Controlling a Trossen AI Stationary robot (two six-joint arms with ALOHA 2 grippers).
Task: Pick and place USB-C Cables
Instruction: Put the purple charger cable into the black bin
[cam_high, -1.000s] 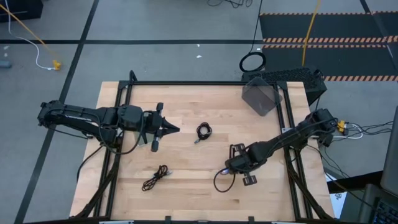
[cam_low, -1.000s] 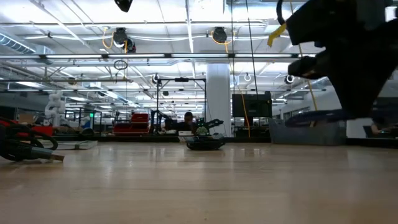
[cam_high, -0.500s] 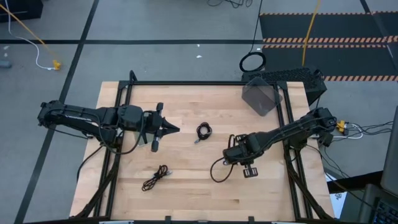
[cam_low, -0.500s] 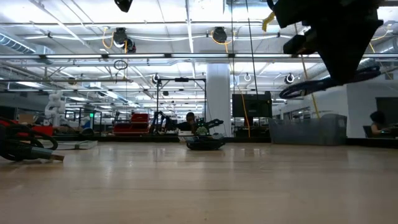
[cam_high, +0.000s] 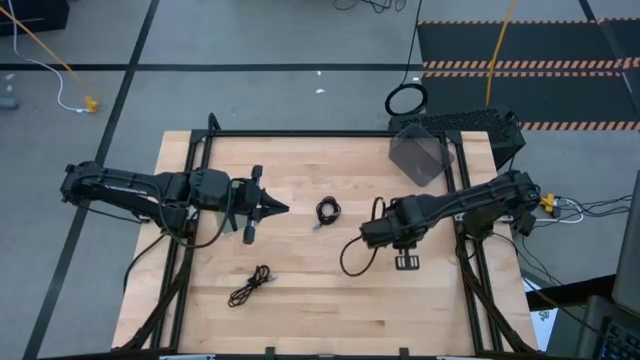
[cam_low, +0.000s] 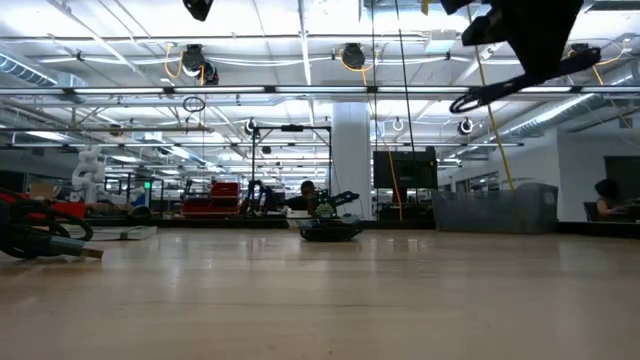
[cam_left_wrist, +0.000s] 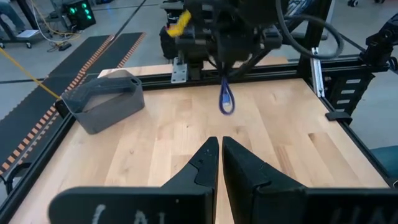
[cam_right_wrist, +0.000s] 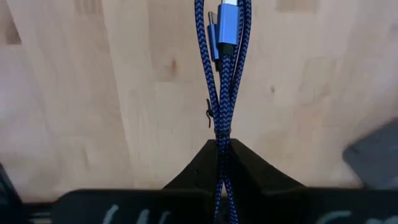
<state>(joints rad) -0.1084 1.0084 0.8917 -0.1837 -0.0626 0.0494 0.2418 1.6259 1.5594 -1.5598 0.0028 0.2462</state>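
While your left end effector waits with fingers pressed together over the counter, your right end effector pinches the blue-purple cable — it dangles above the boards, near the grey bin — two black cables lie apart.

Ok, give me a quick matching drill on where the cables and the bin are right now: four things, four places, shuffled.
Things:
1. blue braided USB-C cable
2. black coiled cable bundle
3. black loose cable bundle
4. grey plastic bin

Places or states:
A. lying on the wooden table near its front edge, left of centre
B. standing at the table's far right corner
C. hanging from the shut right pincer, off the table
D. lying near the table's centre, just ahead of the left pincer

Pairs: 1-C, 2-D, 3-A, 4-B
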